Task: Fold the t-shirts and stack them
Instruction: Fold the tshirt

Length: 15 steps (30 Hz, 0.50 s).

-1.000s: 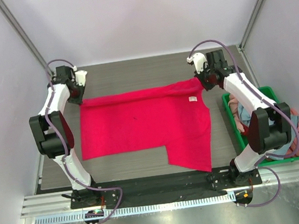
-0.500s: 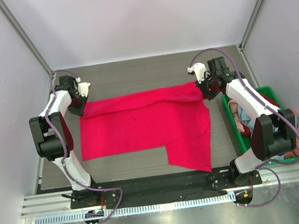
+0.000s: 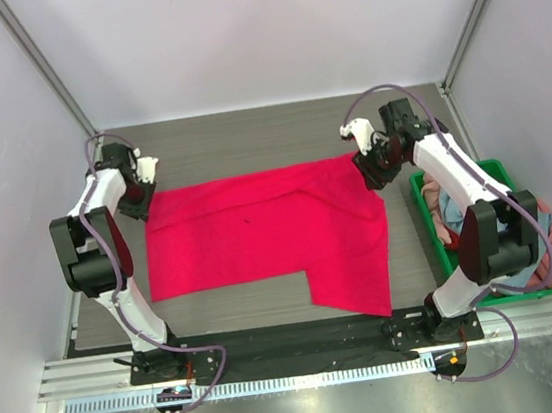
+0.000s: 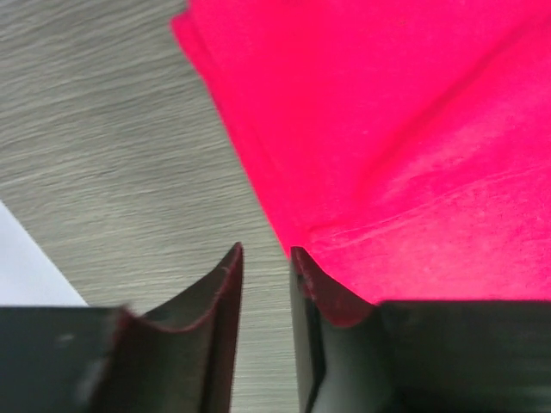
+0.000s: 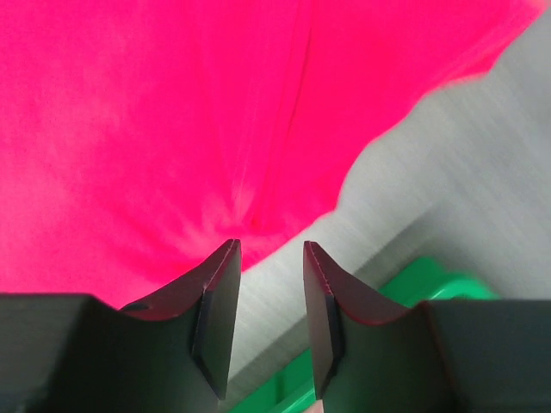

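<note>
The crimson t-shirt (image 3: 259,234), spread at the middle of the frame, is being folded: since a second ago its upper edge is being drawn lower and laid over. It is being let go by the parted right gripper (image 3: 370,170) at its upper right corner. The left gripper (image 3: 144,197) is being held narrow at the upper left corner, where a hold cannot be told. The grey table (image 3: 247,134) is being enclosed by pale walls, with a green crate (image 3: 427,233) at the right.
</note>
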Tool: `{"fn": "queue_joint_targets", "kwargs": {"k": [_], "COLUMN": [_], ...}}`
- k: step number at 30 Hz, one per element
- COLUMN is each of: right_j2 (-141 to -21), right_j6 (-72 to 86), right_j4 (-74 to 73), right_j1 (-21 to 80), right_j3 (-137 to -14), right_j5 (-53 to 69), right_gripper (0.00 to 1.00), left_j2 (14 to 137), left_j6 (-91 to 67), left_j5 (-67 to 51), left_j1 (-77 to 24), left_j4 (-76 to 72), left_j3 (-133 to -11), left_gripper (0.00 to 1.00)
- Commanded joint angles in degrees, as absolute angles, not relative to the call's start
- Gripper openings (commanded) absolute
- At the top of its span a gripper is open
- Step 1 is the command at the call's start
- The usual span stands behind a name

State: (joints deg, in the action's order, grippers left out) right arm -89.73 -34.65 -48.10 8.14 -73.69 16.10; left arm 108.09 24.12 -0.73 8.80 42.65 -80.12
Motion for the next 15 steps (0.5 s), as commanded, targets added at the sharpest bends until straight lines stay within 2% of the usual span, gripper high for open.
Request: {"fn": "queue_joint_targets", "kwargs": {"k": [1,6,15], "right_j2": [-93.85,-106.06,-119.79], "right_j6": [-33.58,-36.37,-39.37], "right_j4": [-45.09,-47.63,-57.21], "right_j1": [8.09,8.17,8.52], "right_j3": [-82.07,-91.55,-106.16], "right_j5": [19.51,21.96,27.16], "right_gripper": [0.41,0.39,0.36], "left_j2": [105.46,112.39,120.85], "left_j6": [22.33,20.48,19.34], "left_j5": [-2.17,-4.56,-11.42], "left_j1": [9.49,9.05,7.03], "left_j4": [40.69,44.64,54.31], "left_j3": [-85.14,-92.89,-100.20], "left_gripper": [0.32,0.29,0.12]}}
